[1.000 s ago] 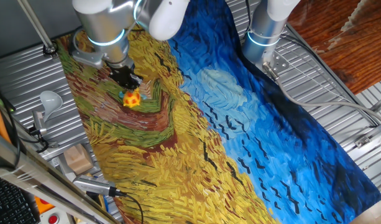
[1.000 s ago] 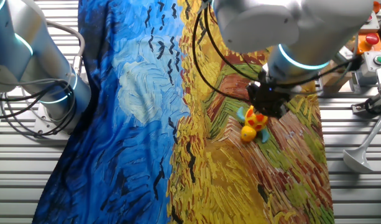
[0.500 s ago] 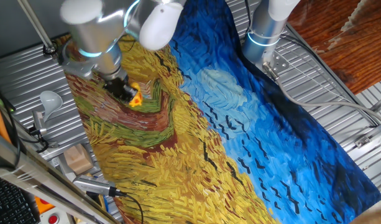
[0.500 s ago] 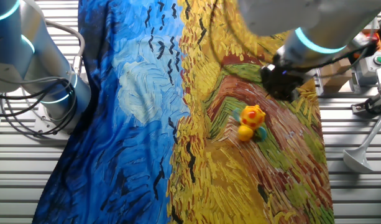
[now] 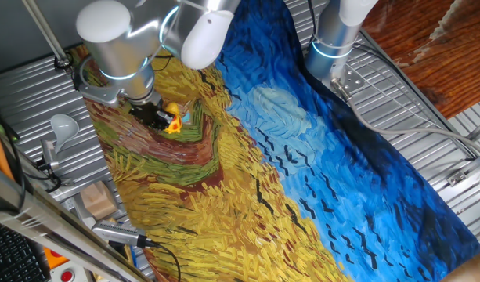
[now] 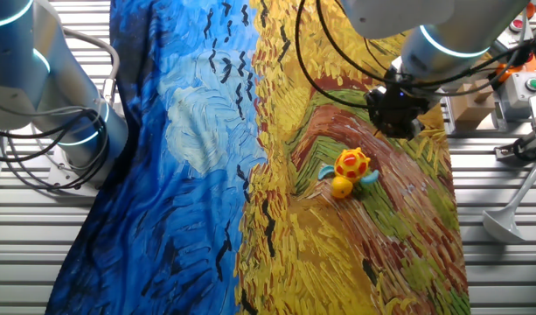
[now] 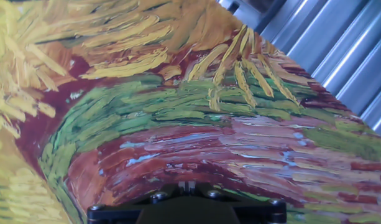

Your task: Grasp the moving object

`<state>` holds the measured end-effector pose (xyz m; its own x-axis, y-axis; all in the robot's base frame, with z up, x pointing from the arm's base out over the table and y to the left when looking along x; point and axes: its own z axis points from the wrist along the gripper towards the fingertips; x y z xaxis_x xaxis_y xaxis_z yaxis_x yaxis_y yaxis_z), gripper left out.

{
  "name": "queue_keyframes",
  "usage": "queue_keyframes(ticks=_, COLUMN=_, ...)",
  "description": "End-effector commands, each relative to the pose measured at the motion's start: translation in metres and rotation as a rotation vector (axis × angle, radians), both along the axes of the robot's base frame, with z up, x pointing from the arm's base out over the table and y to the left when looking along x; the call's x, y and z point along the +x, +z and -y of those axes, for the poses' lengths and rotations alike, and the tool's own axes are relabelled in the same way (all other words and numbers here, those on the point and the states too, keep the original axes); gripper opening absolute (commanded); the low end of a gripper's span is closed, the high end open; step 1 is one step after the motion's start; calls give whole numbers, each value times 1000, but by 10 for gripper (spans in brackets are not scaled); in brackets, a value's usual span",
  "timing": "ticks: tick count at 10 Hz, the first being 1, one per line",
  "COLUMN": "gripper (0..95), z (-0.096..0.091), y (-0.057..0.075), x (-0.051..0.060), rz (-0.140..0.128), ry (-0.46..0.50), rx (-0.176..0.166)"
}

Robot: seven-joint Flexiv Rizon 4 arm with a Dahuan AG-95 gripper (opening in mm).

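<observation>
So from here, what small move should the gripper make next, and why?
Probably shift sideways to centre over the toy figure before descending: the gripper sits beside it, apart, and the hand view shows only the painted cloth, no toy.

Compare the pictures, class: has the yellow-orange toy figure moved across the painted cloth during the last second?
Yes. In the other fixed view the toy figure has slid slightly left along the cloth.

Ribbed metal table [image 5: 427,117] covered by a painted-wheatfield cloth [image 5: 247,157], blue at right, yellow at left. Yellow-orange toy figure [image 6: 350,170] sits on the cloth, upper left. Tan wooden block [image 5: 99,200] lies lower left.
</observation>
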<state>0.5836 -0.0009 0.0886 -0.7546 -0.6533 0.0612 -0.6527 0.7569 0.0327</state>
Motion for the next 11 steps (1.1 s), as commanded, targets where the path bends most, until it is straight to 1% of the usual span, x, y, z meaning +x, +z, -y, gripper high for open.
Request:
queue_keyframes(ticks=1, gripper=0, z=0, y=0, x=1, rz=-7, ry=30, rx=-8)
queue_keyframes(ticks=2, gripper=0, z=0, y=0, x=1, rz=-5, ry=39, rx=-12)
queue_keyframes(ticks=3, gripper=0, z=0, y=-2, x=1, rz=-5, ry=30, rx=-5)
queue_keyframes(ticks=4, gripper=0, z=-15, y=-6, x=1, rz=-6, ry=-17, rx=25)
queue_keyframes(ticks=5, gripper=0, z=-24, y=-7, x=0, rz=-5, ry=-30, rx=19)
queue_keyframes(ticks=7, gripper=0, z=-55, y=-15, x=-2, rz=-3, ry=-88, rx=4)
queue_keyframes(ticks=8, gripper=0, z=-63, y=-18, x=-4, rz=-2, ry=-94, rx=-7)
queue_keyframes(ticks=9, gripper=0, z=-66, y=-21, x=-8, rz=0, ry=-109, rx=-5)
queue_keyframes(ticks=11, gripper=0, z=-65, y=-23, x=-10, rz=0, ry=-99, rx=-7)
